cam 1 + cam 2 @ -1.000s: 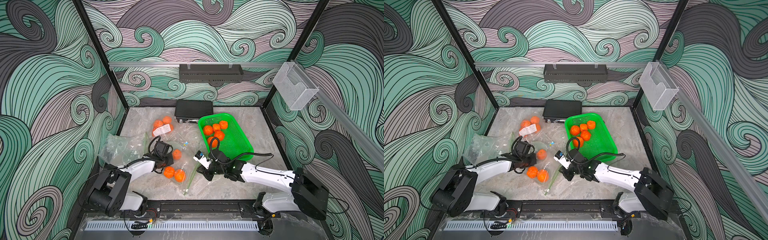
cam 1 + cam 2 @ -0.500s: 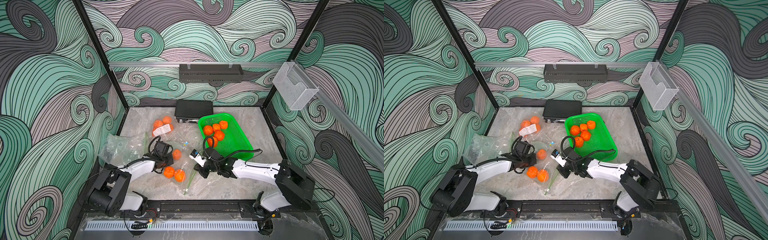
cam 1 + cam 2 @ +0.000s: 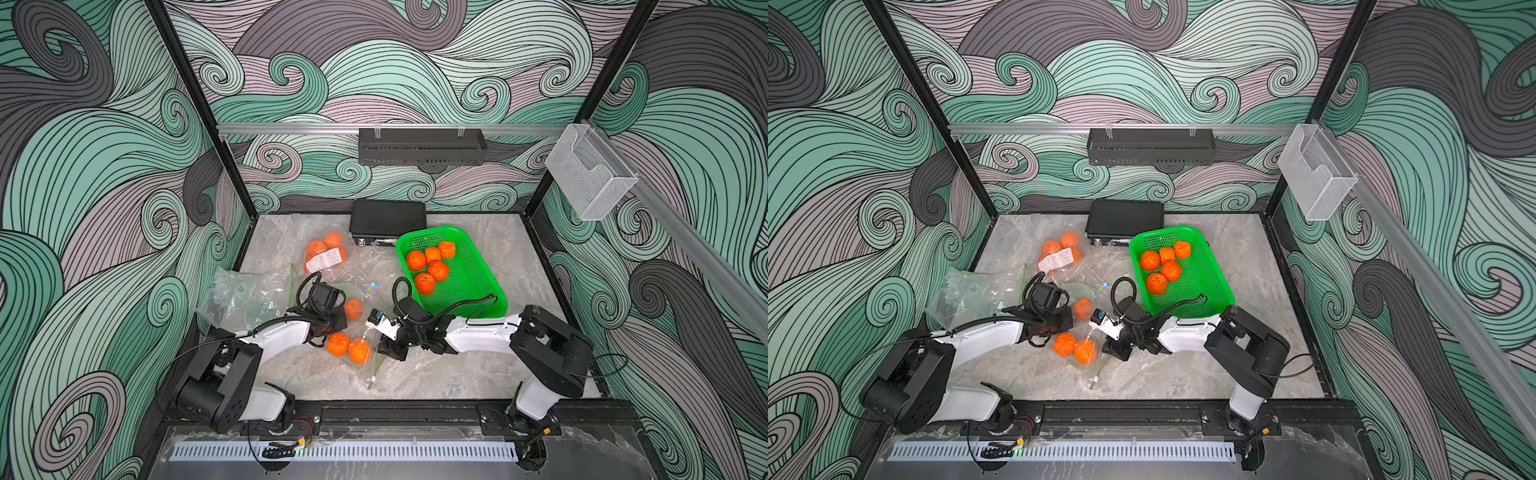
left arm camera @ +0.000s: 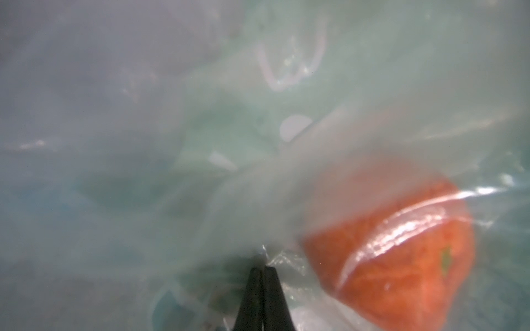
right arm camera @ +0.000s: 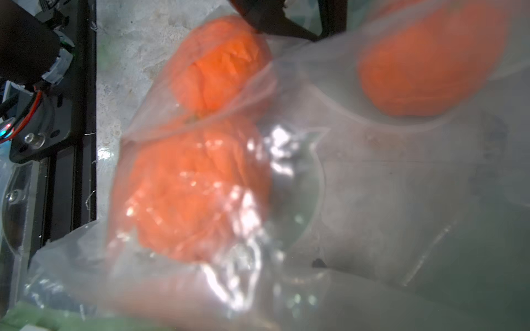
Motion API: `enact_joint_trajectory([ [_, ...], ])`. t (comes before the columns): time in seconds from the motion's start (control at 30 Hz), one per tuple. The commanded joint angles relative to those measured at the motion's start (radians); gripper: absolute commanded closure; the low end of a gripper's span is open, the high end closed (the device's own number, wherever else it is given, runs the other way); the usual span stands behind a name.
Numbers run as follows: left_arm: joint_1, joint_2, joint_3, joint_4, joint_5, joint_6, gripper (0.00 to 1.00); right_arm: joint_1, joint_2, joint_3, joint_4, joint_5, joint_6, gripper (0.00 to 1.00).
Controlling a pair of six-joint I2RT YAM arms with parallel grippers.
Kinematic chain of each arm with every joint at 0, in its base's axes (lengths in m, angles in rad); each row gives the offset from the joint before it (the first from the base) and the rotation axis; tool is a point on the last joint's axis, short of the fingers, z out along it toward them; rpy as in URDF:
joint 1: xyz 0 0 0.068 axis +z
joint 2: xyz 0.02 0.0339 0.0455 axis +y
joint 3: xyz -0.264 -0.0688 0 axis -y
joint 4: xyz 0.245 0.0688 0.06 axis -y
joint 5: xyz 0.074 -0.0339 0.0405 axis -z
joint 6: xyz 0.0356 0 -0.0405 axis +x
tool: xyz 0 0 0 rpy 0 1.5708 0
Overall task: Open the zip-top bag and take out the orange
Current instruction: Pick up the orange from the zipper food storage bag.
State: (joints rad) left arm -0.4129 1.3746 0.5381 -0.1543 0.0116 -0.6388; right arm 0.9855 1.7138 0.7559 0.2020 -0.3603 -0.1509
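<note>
The zip-top bag [image 3: 360, 329] lies on the marble tabletop [image 3: 436, 374] between my 2 pincers. It is clear film, with a greenish strip running from under the right pincer [image 3: 386, 351] toward the front rail. I read the left pincer [image 4: 262, 270] as clamped on the bag: in its wrist view the 2 black fingertips [image 4: 252, 289] sit pressed together with film bunched right at them, and 1 orange shows through the plastic just beside them. I cannot tell whether the right pincer is apart or together. Its wrist view is filled with film and fruit, and from above its own body hides the tips. It sits low at the bag's edge, just beside the nearest fruit. I count 3 oranges inside the bag. A pair of oranges [image 3: 348, 347] touch each other between the 2 pincers, and a single orange [image 3: 353, 308] lies just past the left pincer. Beyond the right pincer's wrist, toward the back wall, the green basket [image 3: 478, 291] holds 5 more.
</note>
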Motion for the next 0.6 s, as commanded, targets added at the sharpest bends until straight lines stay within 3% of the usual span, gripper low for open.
enact_joint_trajectory([
  [0.0,-0.004,0.02,-0.015,-0.058,0.004,-0.008,1.0,0.017,-0.001,-0.023,0.084,-0.049,-0.061,0.45],
  [0.2,-0.013,0.027,-0.011,-0.062,-0.007,-0.006,1.0,0.051,0.014,-0.024,0.131,-0.07,-0.092,0.28],
  [0.57,-0.024,0.028,-0.01,-0.065,-0.01,-0.002,1.0,0.105,0.083,0.06,0.153,-0.061,-0.118,0.15],
])
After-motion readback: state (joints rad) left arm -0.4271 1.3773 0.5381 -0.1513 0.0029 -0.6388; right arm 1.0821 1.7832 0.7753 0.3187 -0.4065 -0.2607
